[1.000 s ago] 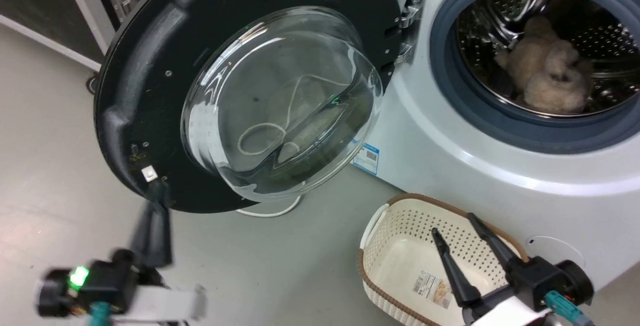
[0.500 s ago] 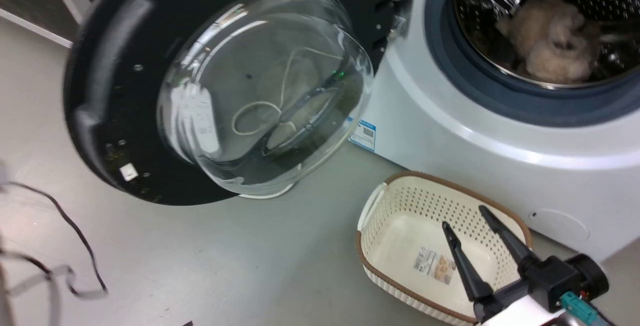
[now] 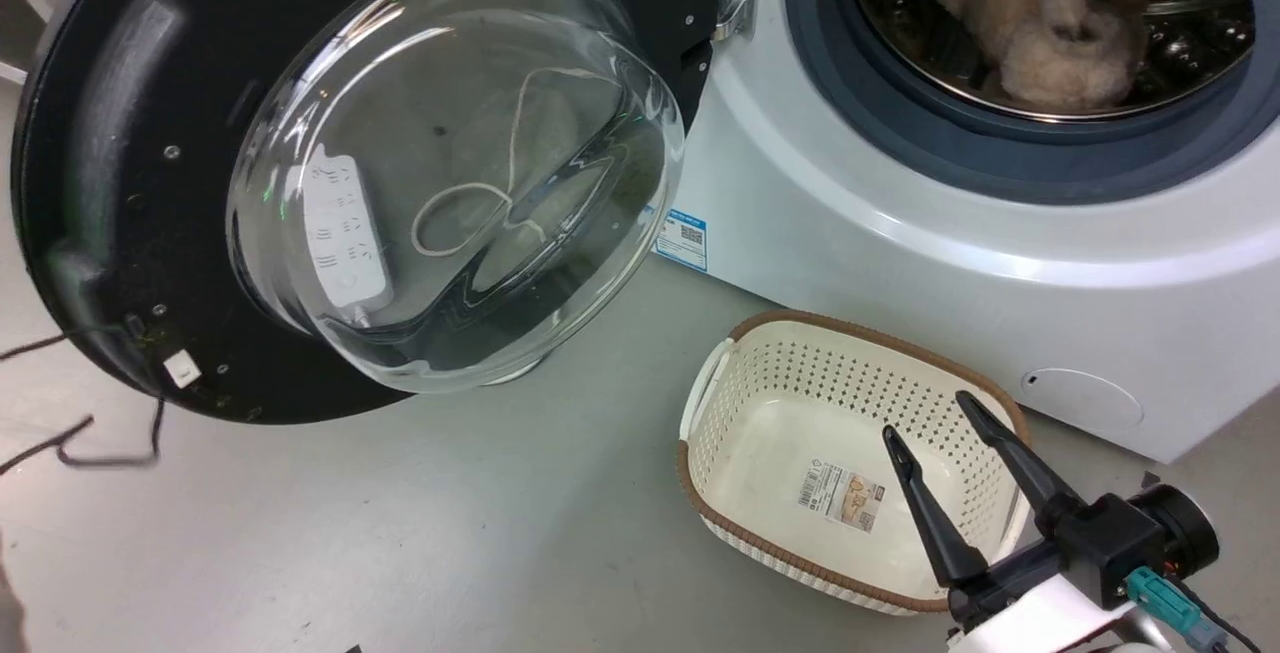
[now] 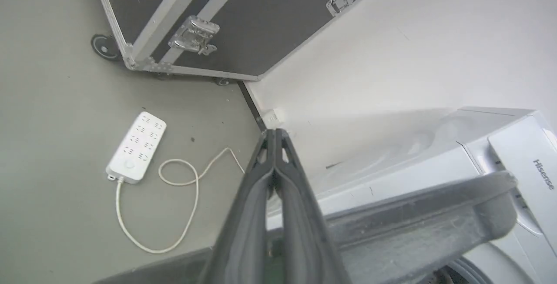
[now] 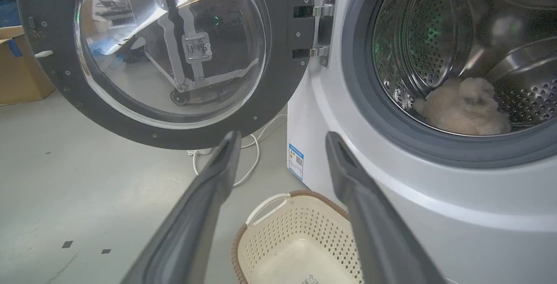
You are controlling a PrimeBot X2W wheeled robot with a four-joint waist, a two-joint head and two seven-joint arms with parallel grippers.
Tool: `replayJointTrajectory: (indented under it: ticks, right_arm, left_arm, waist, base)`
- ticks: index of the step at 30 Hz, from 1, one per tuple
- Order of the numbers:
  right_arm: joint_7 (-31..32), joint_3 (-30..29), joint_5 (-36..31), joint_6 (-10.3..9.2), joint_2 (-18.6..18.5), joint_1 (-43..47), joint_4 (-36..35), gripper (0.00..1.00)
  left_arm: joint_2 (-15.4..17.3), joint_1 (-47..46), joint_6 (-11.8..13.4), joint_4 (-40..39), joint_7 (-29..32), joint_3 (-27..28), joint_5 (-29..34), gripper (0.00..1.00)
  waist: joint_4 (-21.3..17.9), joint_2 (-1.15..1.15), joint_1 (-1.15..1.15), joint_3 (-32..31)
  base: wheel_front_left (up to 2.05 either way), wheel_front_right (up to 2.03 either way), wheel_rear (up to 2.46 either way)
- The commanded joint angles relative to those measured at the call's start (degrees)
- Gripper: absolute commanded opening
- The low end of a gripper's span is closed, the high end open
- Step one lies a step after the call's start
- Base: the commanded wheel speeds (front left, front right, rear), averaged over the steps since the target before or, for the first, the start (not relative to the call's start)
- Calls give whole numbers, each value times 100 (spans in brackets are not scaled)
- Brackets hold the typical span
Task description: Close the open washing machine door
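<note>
Nearest us, at the lower right, our right gripper (image 3: 925, 416) hangs over the white basket (image 3: 780, 403). Its jaws are well apart with nothing between them. We judge that a good place for it, out of the door's arc.

Further off and to the left, the washing machine door (image 3: 400, 173) stands swung wide on its hinge (image 3: 728, 13), glass bowl bulging toward us. On its far side, our left gripper (image 4: 274, 132) reaches across the door's dark rim with its jaws pressed together and empty. We cannot tell whether it touches the rim.

The step in hand looks like the push. We should lay the closed fingers flat on the outer face, near the free left edge where leverage is best. We then sweep rightward along the door's arc, not straight ahead, and press until the latch catches.

Farthest right, the fluffy toy (image 3: 1050, 23) lies deep in the drum, clear of the grey ring (image 3: 830, 113), so nothing should snag.
</note>
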Motion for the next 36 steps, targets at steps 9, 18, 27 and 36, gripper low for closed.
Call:
replayJointTrajectory:
  ticks: [9,18,27,36]
  right_arm:
    - [-25,5,93,5,-26,-23,95,100]
    - [-26,-85,84,5,150,-7,101,100]
    - [-27,-460,-36,5,321,168,156,100]
    - [-27,-764,-180,5,321,139,144,100]
  left_arm:
    - [-209,143,-219,-119,1331,57,-902,0]
    - [-580,1159,-202,-1181,2746,-3,-1718,0]
    - [-1410,2661,99,-2847,3667,-410,-2143,0]
    - [-1971,3839,349,-3838,3691,-1365,-2608,0]
  waist:
    - [-49,0,-1,-108]
    - [-175,0,-1,-440]
    - [-488,0,-1,-791]
    - [-1183,0,-1,-758]
  base:
    - [0,0,0]
    - [0,0,0]
    - [0,0,0]
    - [0,0,0]
